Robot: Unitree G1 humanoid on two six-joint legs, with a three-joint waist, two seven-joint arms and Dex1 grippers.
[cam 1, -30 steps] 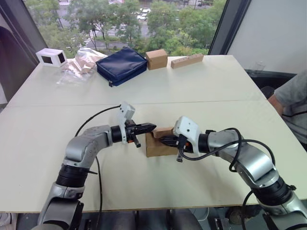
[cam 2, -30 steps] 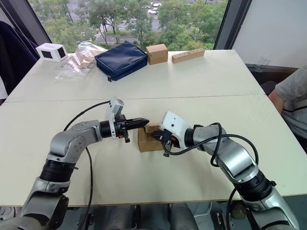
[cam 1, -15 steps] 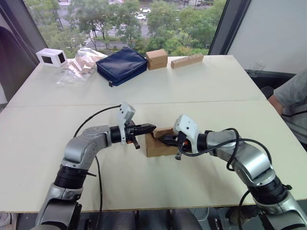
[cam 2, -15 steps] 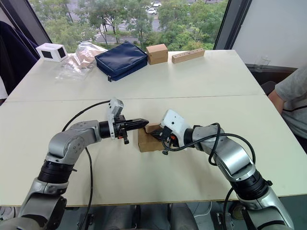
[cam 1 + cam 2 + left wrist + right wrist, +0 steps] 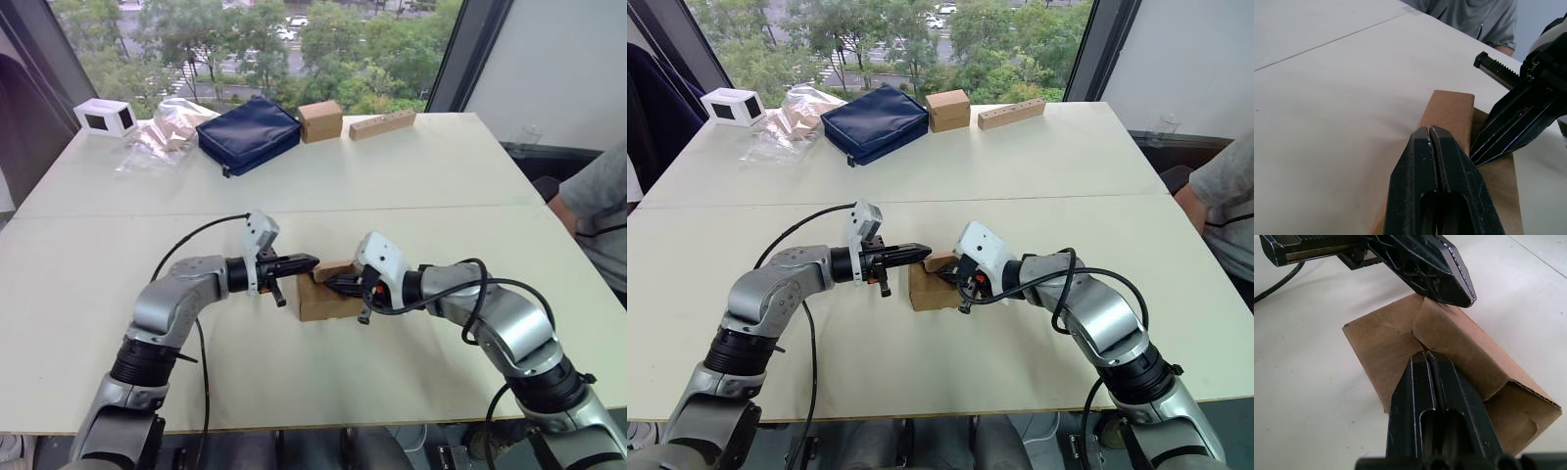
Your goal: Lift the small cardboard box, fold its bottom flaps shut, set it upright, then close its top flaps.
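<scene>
Both pincers, left (image 5: 312, 260) and right (image 5: 330, 285), pressed together, hide the small cardboard box (image 5: 323, 300) top.

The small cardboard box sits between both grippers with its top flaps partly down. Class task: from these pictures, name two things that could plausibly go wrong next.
1. One of the top flaps is raised above the other. The shut right gripper presses at the seam, so the flap could spring up once released.
2. The shut left gripper touches the small cardboard box only at its upper edge. Nothing grips the walls, so the box might slide or tip on the table.
</scene>
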